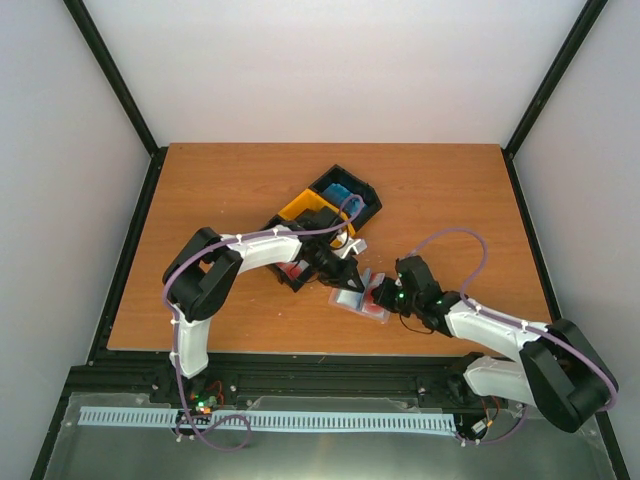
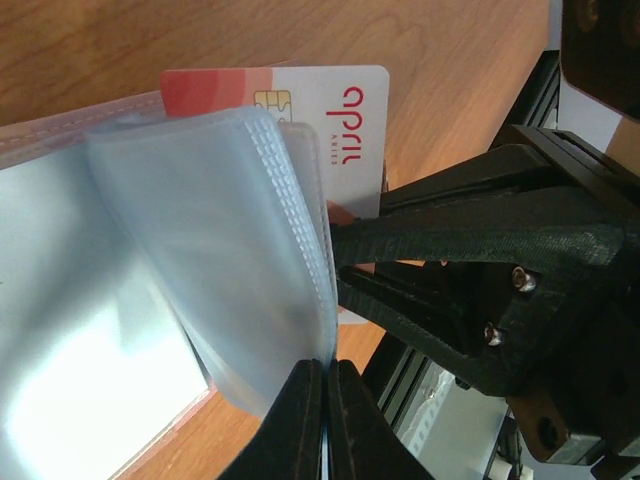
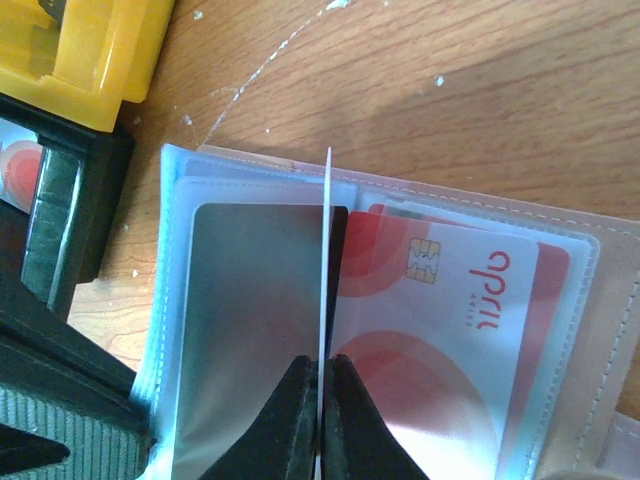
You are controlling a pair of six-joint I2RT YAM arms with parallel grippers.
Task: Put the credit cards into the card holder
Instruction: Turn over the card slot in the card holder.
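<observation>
The card holder (image 1: pixel 352 298) lies open on the table in front of the bins. My left gripper (image 2: pixel 325 372) is shut on the edge of one translucent inner pocket (image 2: pixel 235 240) and lifts it. My right gripper (image 3: pixel 322 372) is shut on a credit card (image 3: pixel 326 250), seen edge-on as a thin white line, standing over the open holder (image 3: pixel 600 330). Under it a red-and-white card (image 3: pixel 460 320) sits in the right pocket, and the left one is empty. The red-and-white card (image 2: pixel 330 110) also shows behind the lifted pocket.
A black bin (image 1: pixel 352 180) with blue cards (image 1: pixel 340 193) and a yellow bin (image 1: pixel 308 213) stand just behind the holder. Red cards (image 1: pixel 292 270) lie in a black compartment under the left arm. The two grippers are close together; the right one's black body (image 2: pixel 500 250) fills the right side of the left wrist view.
</observation>
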